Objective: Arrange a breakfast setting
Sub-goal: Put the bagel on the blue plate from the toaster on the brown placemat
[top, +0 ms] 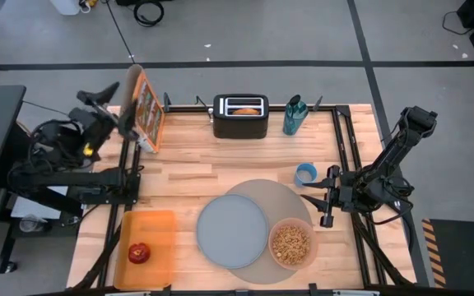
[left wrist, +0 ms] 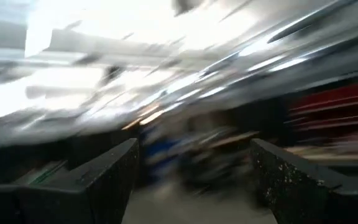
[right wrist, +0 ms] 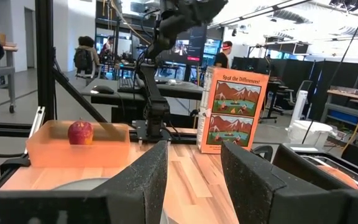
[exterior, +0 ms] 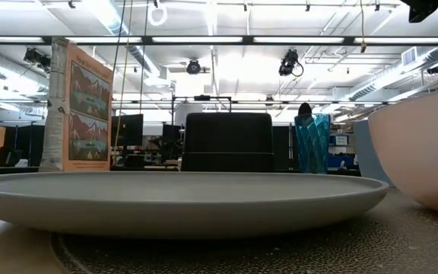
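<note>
The big round grey mat (top: 263, 196) lies at the table's near middle. On it rest the grey-blue plate (top: 232, 231) and the pink bowl (top: 292, 243), which is filled with cereal. The small blue cup (top: 305, 173) stands on the wood beside the mat's far right edge. The red apple (top: 139, 252) sits in the orange tray (top: 156, 226) at the near left. A brown bagel (top: 249, 109) sticks out of the black toaster (top: 241, 117). My left gripper (left wrist: 194, 168) is open and raised high at the table's far left. My right gripper (top: 313, 202) is open, level, by the mat's right edge.
An orange cereal box (top: 148, 111) stands upright at the far left, close under my left gripper (top: 128, 99). A teal bottle (top: 295, 115) stands right of the toaster. Bare wood lies between the toaster and the mat. People sit at desks beyond the table (right wrist: 86, 53).
</note>
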### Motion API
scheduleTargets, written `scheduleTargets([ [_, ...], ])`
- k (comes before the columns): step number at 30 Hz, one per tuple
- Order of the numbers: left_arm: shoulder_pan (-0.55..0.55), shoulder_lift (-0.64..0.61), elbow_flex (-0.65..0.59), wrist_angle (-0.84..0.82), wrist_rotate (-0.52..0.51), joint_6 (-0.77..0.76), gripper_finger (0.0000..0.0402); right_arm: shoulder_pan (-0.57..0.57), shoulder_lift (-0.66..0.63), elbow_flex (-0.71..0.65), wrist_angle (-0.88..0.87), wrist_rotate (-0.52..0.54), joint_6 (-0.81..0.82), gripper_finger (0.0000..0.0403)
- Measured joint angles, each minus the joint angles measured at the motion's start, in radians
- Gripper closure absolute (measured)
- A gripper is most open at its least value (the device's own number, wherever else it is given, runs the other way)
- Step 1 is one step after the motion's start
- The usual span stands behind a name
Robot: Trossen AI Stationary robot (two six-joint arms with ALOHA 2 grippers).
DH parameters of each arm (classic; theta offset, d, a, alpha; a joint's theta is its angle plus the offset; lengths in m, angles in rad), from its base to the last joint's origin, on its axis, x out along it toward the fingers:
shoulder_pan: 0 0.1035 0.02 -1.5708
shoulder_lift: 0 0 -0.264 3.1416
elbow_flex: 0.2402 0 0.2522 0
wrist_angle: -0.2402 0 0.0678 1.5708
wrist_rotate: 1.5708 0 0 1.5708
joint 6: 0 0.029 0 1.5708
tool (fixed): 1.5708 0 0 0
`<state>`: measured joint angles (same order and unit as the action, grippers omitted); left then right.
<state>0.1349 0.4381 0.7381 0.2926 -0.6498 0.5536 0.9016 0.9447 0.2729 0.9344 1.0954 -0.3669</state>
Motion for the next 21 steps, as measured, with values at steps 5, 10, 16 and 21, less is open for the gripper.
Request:
scheduleTargets([
  [5, 0.000, 0.043, 0.039, -0.144, 0.232, -0.253, 0.0093, 0.000, 0.000, 0.000, 0.008, 0.000, -0.013, 0.0245],
  [10, 0.000, 0.199, 0.083, -0.330, 0.267, -0.423, 0.0119, 0.000, 0.000, 0.000, 0.052, 0.009, -0.051, 0.0245],
  [16, 0.000, 0.399, 0.113, -0.347, 0.268, -0.464, 0.0139, -0.073, 0.000, 0.000, 0.040, 0.027, -0.050, 0.0245],
  [21, -0.014, 0.493, 0.121, -0.404, 0.266, -0.431, 0.0153, -0.215, 0.000, 0.034, -0.027, -0.042, -0.048, 0.0245],
])
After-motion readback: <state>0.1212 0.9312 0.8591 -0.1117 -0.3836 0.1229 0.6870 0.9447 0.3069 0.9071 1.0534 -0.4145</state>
